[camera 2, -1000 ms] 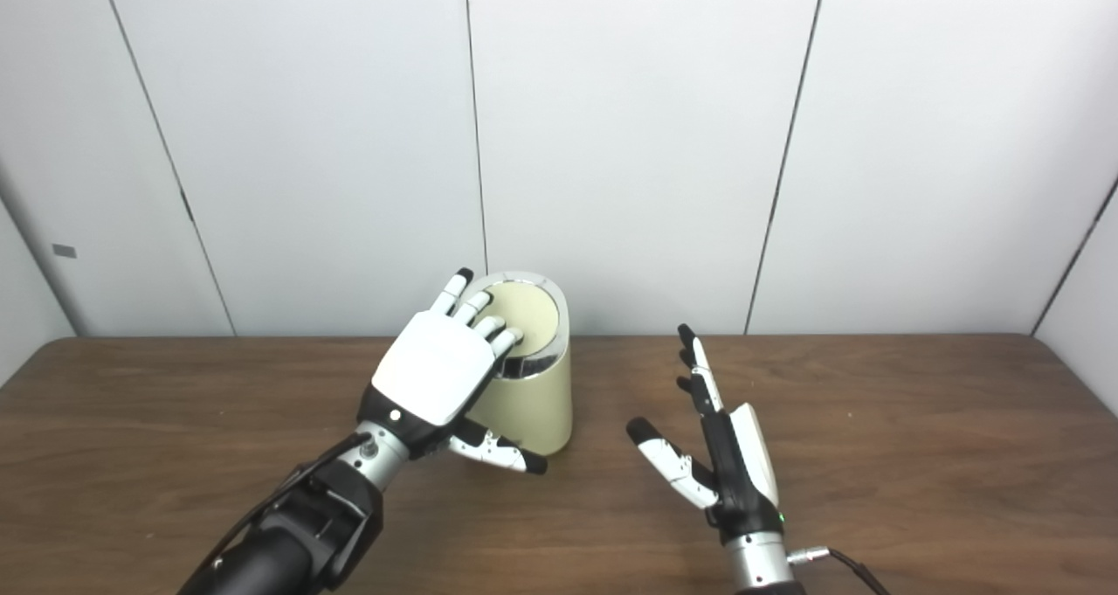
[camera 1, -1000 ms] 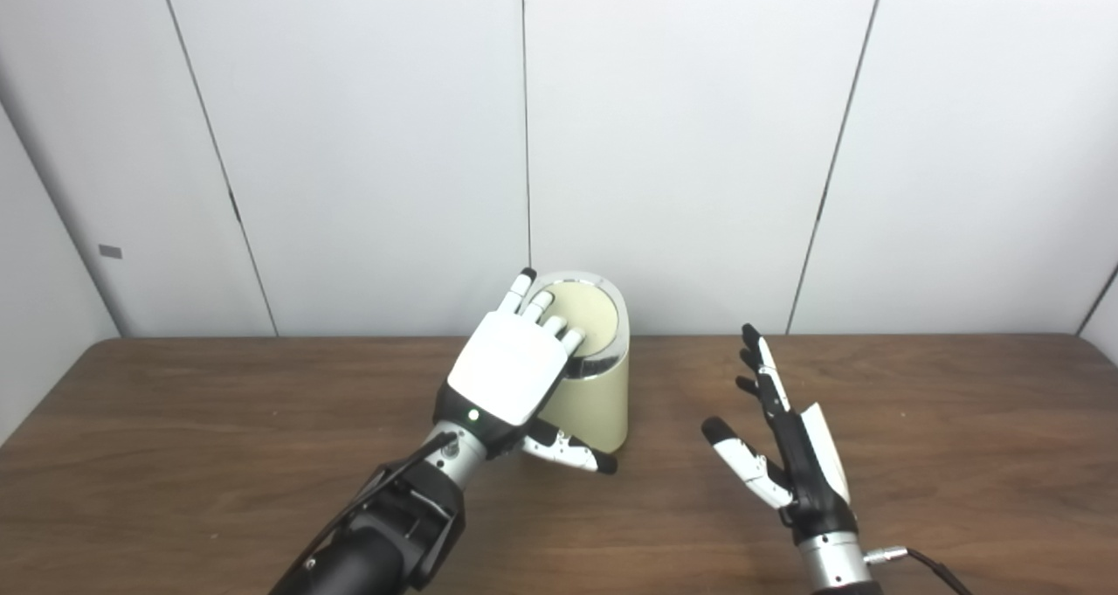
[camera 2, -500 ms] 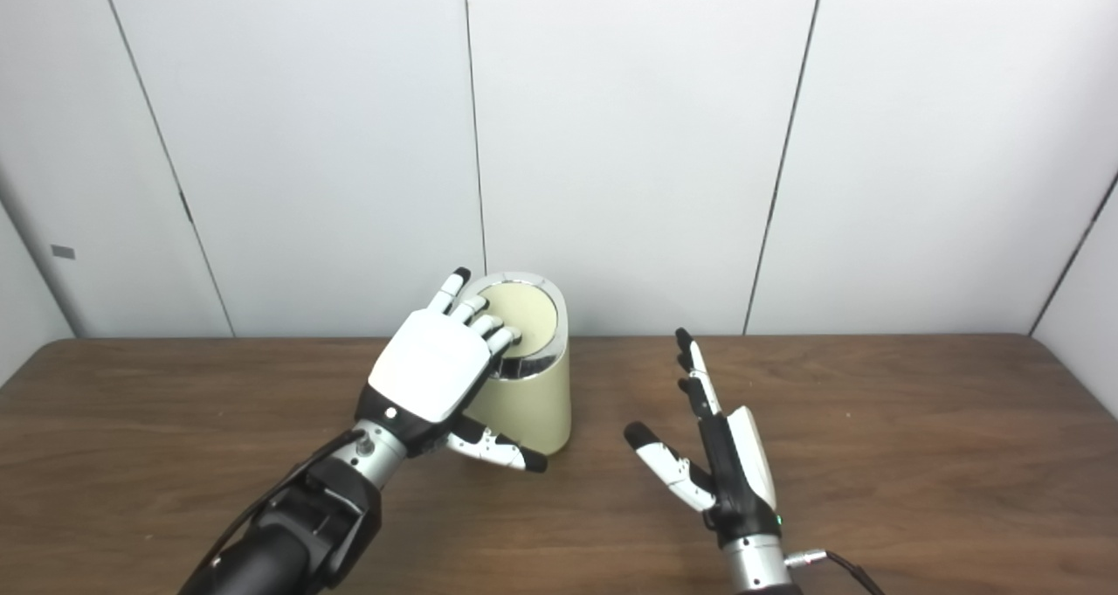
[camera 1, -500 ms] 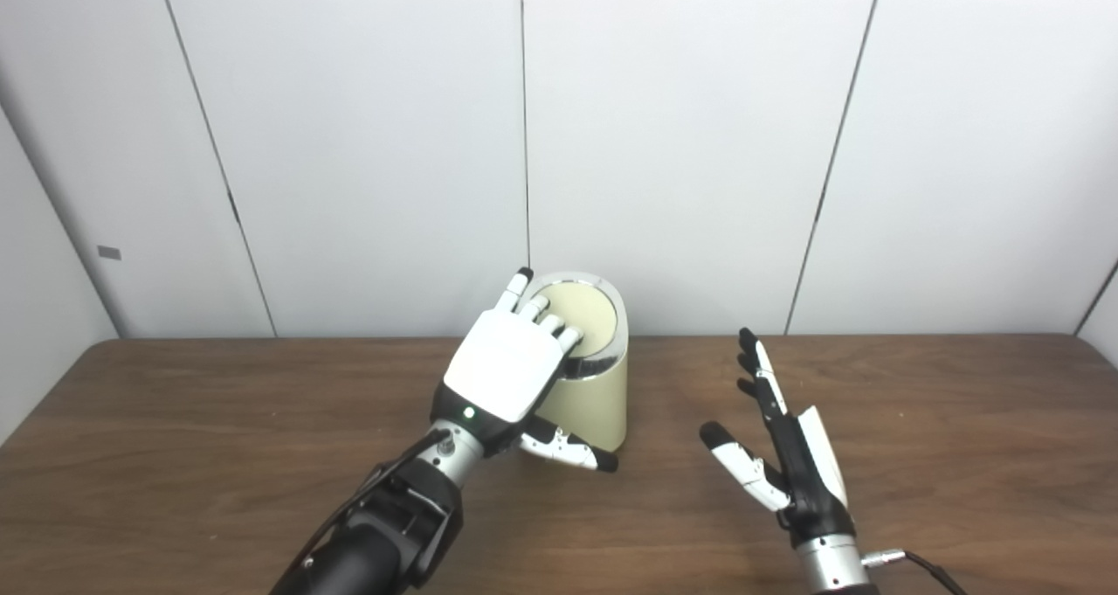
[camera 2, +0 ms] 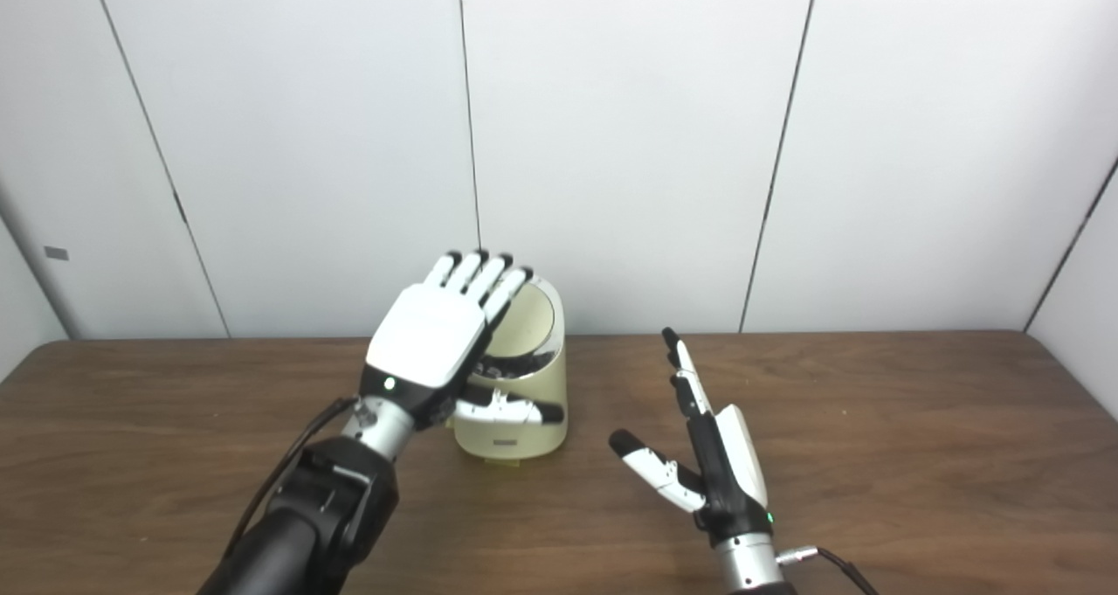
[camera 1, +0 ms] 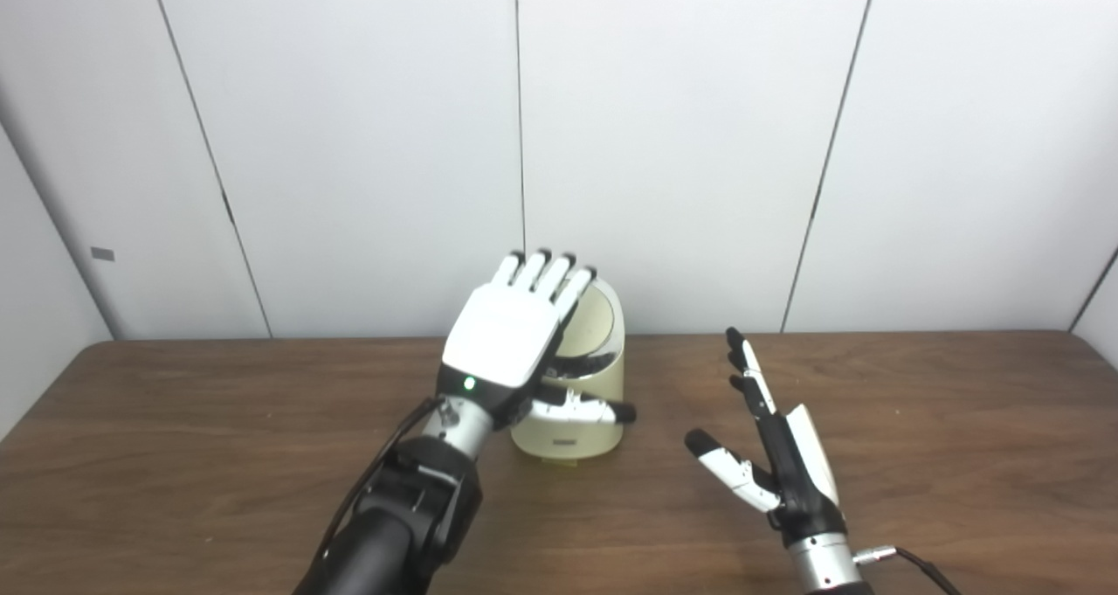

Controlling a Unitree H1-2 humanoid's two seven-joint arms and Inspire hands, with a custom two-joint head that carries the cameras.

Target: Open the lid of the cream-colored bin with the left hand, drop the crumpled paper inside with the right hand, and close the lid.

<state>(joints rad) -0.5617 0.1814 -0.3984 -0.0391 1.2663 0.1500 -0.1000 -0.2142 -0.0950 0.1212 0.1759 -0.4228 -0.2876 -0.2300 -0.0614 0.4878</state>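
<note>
Left hand [camera 1: 507, 337] spread flat over the bin [camera 1: 578, 420], holding nothing; lid [camera 1: 594, 326] still shut. Right hand [camera 1: 777, 455] open, empty beside bin.

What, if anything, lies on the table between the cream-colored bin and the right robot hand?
Nothing: between the cream-colored bin and the right robot hand only bare brown table shows in both eye views. No crumpled paper is visible there.
</note>
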